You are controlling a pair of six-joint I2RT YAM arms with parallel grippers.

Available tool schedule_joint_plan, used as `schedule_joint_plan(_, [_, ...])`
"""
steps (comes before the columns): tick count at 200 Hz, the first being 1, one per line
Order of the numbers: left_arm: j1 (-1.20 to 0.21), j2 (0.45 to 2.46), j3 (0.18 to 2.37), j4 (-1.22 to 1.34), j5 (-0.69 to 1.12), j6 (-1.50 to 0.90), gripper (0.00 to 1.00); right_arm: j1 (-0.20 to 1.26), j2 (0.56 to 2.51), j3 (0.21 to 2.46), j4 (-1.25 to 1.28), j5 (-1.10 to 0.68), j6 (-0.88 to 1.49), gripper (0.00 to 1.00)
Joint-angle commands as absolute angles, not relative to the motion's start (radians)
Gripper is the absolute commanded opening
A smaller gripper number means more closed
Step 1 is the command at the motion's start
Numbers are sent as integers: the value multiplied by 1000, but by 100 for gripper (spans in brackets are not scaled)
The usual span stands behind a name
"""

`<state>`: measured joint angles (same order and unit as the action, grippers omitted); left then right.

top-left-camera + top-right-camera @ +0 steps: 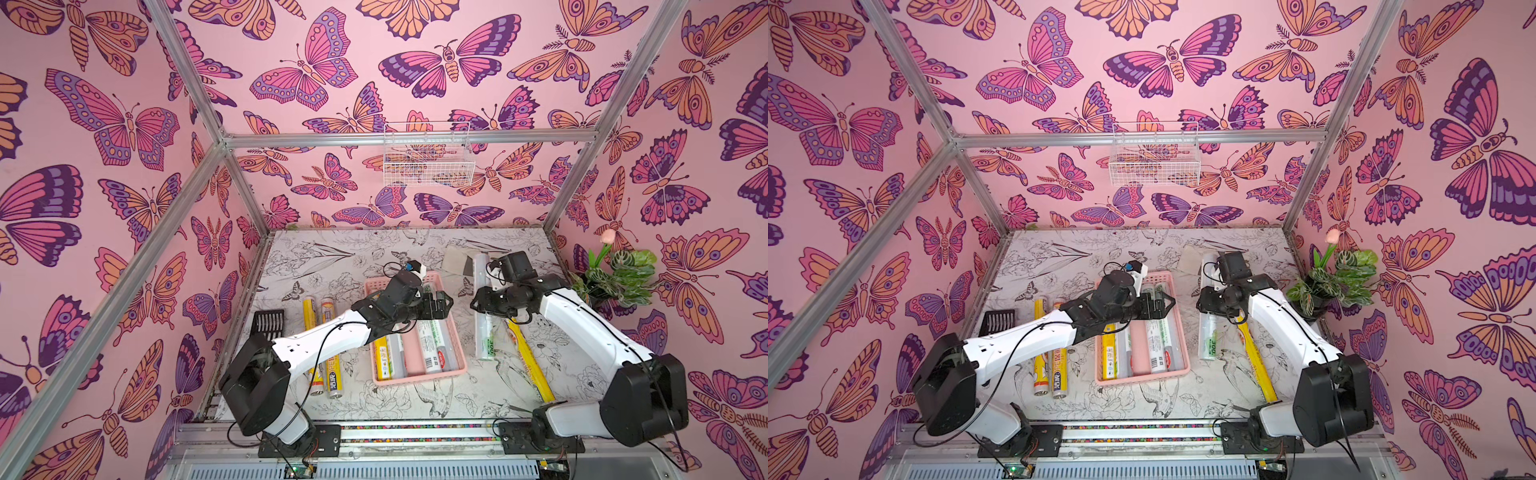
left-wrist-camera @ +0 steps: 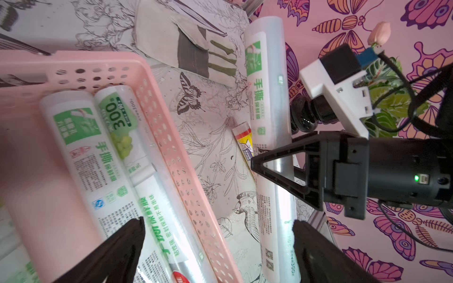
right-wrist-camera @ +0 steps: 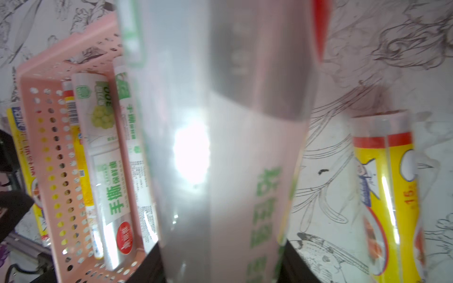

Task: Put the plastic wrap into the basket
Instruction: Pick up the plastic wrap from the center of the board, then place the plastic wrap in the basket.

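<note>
Pinching a clear wrap roll (image 1: 484, 340) beside the basket (image 1: 415, 377) is the right gripper (image 1: 482, 309) (left gripper (image 1: 445, 304) gapes empty).

This is a robot test cell in a lab, dressed as a set. An aluminium frame (image 1: 409, 139) boxes in the space, and its walls (image 1: 104, 124) are flat panels printed with butterflies. The bench (image 1: 332, 257) wears a sheet of line-drawn flowers and birds. Two robot arms, left (image 1: 316, 345) and right (image 1: 582, 320), are bolted to a metal rail (image 1: 415, 434) at the bench's front edge, cables trailing. A white wire basket (image 1: 428, 160) hangs from the back bar, and a potted plant (image 1: 623, 274) stands at the side.
</note>
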<state>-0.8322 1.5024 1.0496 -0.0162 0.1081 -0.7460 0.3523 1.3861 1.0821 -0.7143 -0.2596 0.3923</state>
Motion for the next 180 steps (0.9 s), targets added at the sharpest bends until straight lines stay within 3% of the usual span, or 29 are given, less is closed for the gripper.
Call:
schedule_joint_plan(1, [-821, 1443, 991, 21, 22, -760, 100, 394, 1366, 1136, -639, -341, 453, 24])
schedule_joint_plan(103, [-802, 1203, 779, 24, -153, -829, 100, 695, 1637, 1261, -499, -370, 564, 25])
schedule_joint_plan(180, [-801, 1154, 740, 24, -201, -866, 100, 767, 1768, 1298, -492, -389, 580, 26])
